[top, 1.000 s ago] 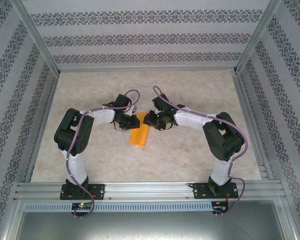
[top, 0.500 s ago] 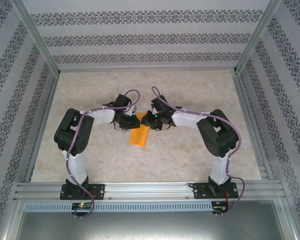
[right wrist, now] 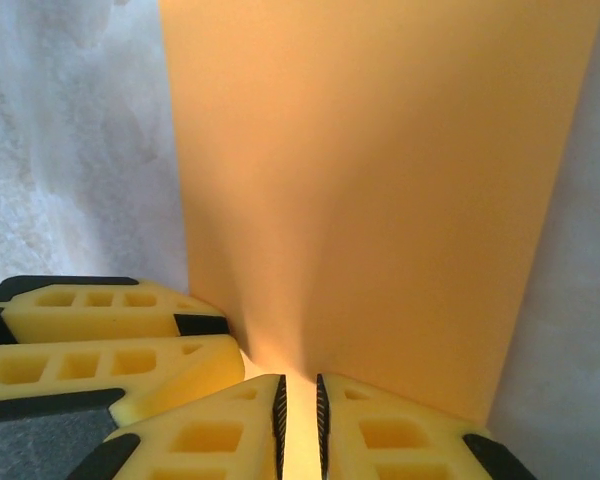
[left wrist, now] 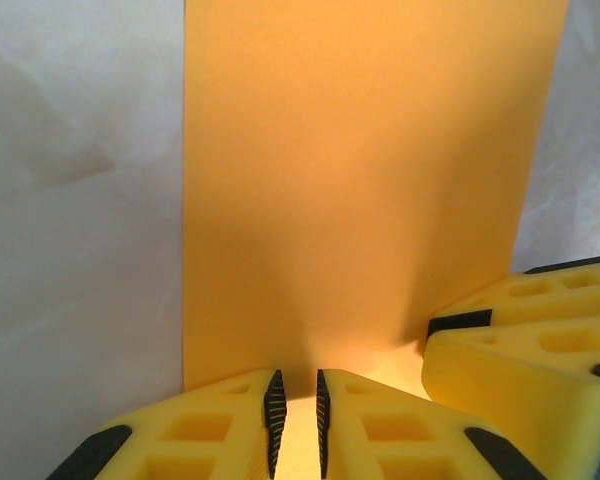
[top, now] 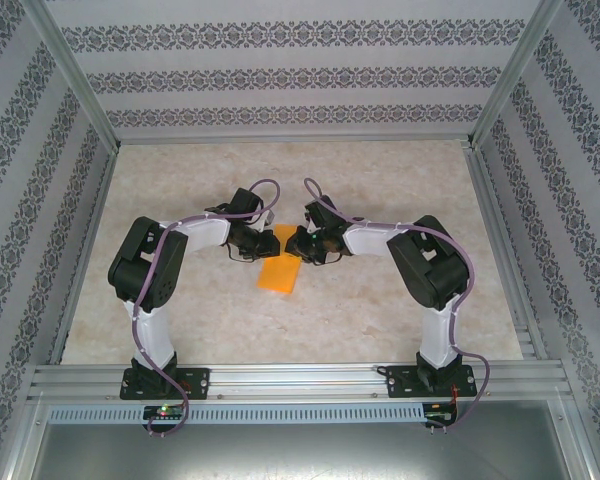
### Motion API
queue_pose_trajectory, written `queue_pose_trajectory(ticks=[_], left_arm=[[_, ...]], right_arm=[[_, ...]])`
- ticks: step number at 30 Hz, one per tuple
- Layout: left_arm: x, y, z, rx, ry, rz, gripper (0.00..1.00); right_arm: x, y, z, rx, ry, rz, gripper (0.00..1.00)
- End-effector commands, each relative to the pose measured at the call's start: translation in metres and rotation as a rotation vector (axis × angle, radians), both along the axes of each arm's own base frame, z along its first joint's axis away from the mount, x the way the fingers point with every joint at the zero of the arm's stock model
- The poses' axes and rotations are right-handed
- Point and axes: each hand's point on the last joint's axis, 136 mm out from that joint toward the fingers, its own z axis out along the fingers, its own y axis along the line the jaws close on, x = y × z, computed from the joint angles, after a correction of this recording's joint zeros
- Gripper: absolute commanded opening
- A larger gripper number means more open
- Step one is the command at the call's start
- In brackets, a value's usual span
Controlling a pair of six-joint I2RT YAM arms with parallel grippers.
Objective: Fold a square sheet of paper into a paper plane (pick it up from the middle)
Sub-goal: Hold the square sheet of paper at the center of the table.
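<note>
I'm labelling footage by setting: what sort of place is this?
Probably a lab robot cell: an aluminium frame encloses a marble-look tabletop, with patterned wall panels on three sides.

no legible text, no labels, no numbers, possibly too small

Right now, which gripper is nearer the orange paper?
Neither, it's a tie. The left gripper and right gripper are both at the middle of the orange paper, side by side, left one on the left.
</note>
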Motion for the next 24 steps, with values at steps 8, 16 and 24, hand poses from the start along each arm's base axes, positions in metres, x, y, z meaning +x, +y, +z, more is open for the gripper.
queue_pose_trajectory(ticks=[8,16,24], left_arm=[[-0.011,0.01,-0.005,0.077,0.042,0.007,0.24],[-0.005,0.005,0.022,0.039,-0.006,0.005,0.25],[0.0,-0.008,0.048,-0.047,-0.054,-0.014,0.24]], right_arm=[[-0.005,-0.003,-0.021,-0.004,0.038,0.003,0.18],[-0.014,-0.011,-0.03,-0.05,0.06,0.028,0.17],[-0.022,-0.021,-0.036,-0.112,0.074,0.055,0.15]])
